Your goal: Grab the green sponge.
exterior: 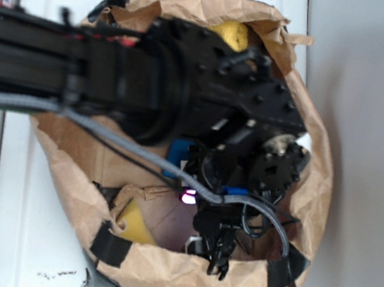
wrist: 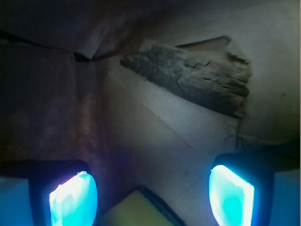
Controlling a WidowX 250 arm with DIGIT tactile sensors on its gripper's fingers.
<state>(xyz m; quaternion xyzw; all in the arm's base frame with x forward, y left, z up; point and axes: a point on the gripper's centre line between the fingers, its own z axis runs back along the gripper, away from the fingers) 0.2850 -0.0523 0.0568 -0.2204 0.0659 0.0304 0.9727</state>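
White bench [exterior: 24,235] carries a brown paper bag [exterior: 160,281]. Hand [wrist: 153,195] is inside the bag, fingers [wrist: 230,195] spread open. Green sponge [wrist: 138,212] lies between them at 6 o'clock, ungripped.

Exterior view: bright, even, soft overall; the white surface [exterior: 17,234] is near overexposed. The arm [exterior: 117,70] is partly blurred. Wrist view: dim and murky, upper corners dark; the fingertips [wrist: 73,200] glare cyan, blown out, unfocused.
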